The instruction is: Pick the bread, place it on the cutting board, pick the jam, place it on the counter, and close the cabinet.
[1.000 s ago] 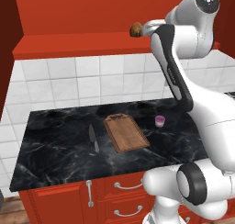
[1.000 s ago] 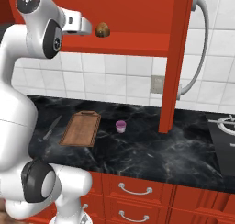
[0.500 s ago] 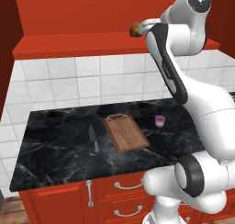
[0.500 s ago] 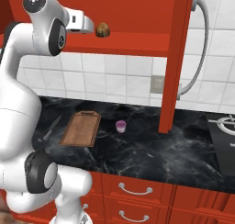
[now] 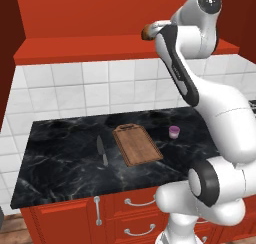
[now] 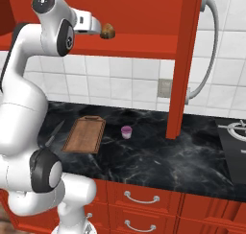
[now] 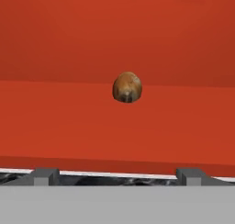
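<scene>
The bread [image 7: 127, 86] is a small golden-brown lump lying on the red floor of the open cabinet [image 5: 75, 50], well in from the front edge. My gripper [image 7: 118, 175] is open just in front of it, fingers wide apart, the bread [image 6: 107, 31] beyond the tips and untouched. From the left base view the bread [image 5: 146, 33] peeks out beside the hand. The wooden cutting board [image 5: 137, 145] lies bare on the black marble counter [image 5: 60, 173]. The purple jam [image 5: 173, 132] stands on the counter right of the board [image 6: 85, 134].
A grey knife [image 5: 101, 150] lies left of the board. The cabinet's open door [image 6: 185, 60] juts out over the counter to the right of the jam [image 6: 126, 131]. A stove [image 6: 235, 132] sits at far right. White tiles back the counter.
The arm has reached a little further toward the cabinet, bringing the open hand closer to the bread. The bread, jam and board have stayed put.
</scene>
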Robot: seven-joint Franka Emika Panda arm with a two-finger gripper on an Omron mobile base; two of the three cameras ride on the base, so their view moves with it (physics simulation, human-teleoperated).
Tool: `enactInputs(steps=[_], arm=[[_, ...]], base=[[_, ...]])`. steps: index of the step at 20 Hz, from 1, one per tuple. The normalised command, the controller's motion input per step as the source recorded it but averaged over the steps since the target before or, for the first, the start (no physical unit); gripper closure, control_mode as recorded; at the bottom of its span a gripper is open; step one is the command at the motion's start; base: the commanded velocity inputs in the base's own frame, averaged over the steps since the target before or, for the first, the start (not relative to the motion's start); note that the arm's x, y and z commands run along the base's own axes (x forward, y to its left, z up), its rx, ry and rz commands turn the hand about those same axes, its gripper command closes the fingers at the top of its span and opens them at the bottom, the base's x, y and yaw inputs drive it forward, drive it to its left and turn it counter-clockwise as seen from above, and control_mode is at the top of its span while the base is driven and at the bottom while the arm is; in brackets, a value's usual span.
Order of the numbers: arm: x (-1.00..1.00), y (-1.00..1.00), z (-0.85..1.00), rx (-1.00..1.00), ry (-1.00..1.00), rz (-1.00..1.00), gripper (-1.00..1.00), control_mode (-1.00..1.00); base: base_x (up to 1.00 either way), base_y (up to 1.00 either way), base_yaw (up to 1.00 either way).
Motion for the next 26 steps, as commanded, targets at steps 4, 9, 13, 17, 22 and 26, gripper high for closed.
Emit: enactInputs(steps=[4, 9, 13, 17, 22, 26], arm=[[0.25, 0.0, -0.09, 0.0, 0.0, 0.0, -1.0, -1.0], [0.25, 0.0, -0.13, 0.0, 0.0, 0.0, -1.0, -1.0], [0.28, 0.0, -0.08, 0.0, 0.0, 0.0, -1.0, -1.0], [0.32, 0.0, -0.01, 0.0, 0.0, 0.0, -1.0, -1.0], [0.44, 0.0, 0.0, 0.0, 0.0, 0.0, -1.0, -1.0], [0.46, 0.0, 0.0, 0.0, 0.0, 0.0, -1.0, -1.0]], base=[[0.0, 0.0, 0.0], [0.0, 0.0, 0.0], [0.0, 0.0, 0.0], [0.0, 0.0, 0.0], [0.0, 0.0, 0.0], [0.0, 0.0, 0.0]])
